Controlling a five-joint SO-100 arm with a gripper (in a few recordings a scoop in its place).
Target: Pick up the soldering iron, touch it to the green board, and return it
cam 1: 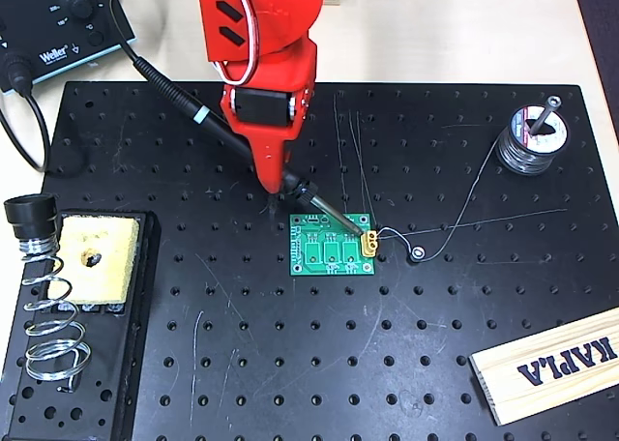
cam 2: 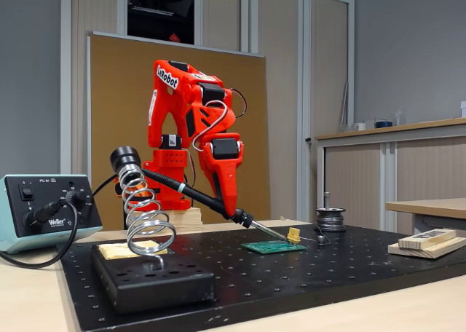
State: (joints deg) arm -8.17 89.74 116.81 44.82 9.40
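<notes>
The soldering iron (cam 1: pixel 193 109) (cam 2: pixel 182 189) runs slantwise from the upper left down to the green board (cam 1: pixel 331 248) (cam 2: pixel 274 247), which lies flat in the middle of the black perforated board. Its thin metal tip rests near the yellow connector (cam 1: pixel 369 242) (cam 2: pixel 293 235) at the board's right edge. My red gripper (cam 1: pixel 283 180) (cam 2: pixel 228 207) is shut on the iron just behind its flared black collar. The iron's cable leads back toward the station at upper left.
The coil-spring stand (cam 1: pixel 46 306) (cam 2: pixel 144 212) with a yellow sponge (cam 1: pixel 97 257) sits at the left. The Weller station (cam 1: pixel 58 20) (cam 2: pixel 44 212) stands at back left. A solder spool (cam 1: pixel 532 136) (cam 2: pixel 330 219) with a trailing wire is at right, and a wooden KAPLA block (cam 1: pixel 551 364) (cam 2: pixel 429 241) at front right.
</notes>
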